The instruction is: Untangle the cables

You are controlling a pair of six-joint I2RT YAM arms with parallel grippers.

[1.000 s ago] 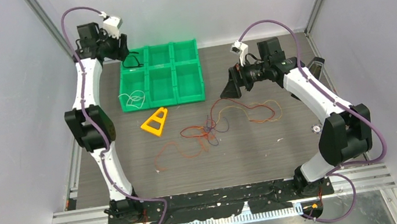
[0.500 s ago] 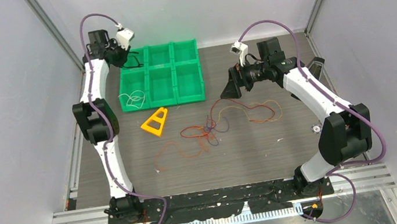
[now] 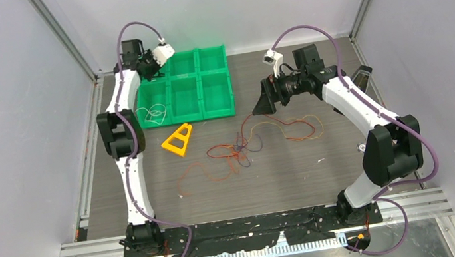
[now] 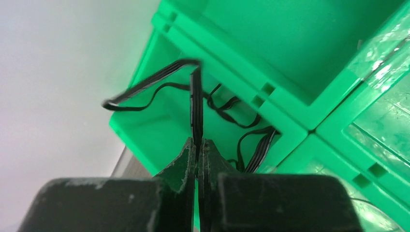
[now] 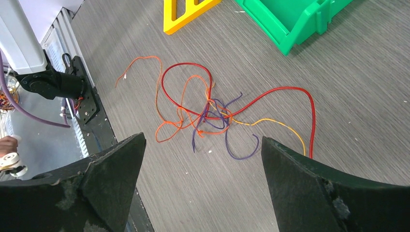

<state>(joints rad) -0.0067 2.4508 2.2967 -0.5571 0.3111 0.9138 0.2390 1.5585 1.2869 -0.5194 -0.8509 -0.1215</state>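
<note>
From above, the left end effector (image 3: 150,65) is at the far-left compartment of the green bin (image 3: 218,113), with its arm stretched well forward. The loose cables (image 3: 239,148) lie tangled on the bench (image 3: 325,175) between the two arms, well apart from it. Their spread runs mostly left to right. The right end effector (image 3: 263,102) is the nearer one. It hangs just beyond the knot, with the forearm angled in from the right.

In the left wrist view, the left end effector (image 4: 197,141) is closed. A black cable (image 4: 195,104) runs straight out from between its tips, apparently pinched there, and loops over the bin wall (image 4: 290,96).

In the right wrist view, the right end effector (image 5: 201,140) is spread wide and empty, looking down on the knot (image 5: 210,113). The knot sits between its tips and slightly ahead. I judge that a short drop forward would reach it.
</note>
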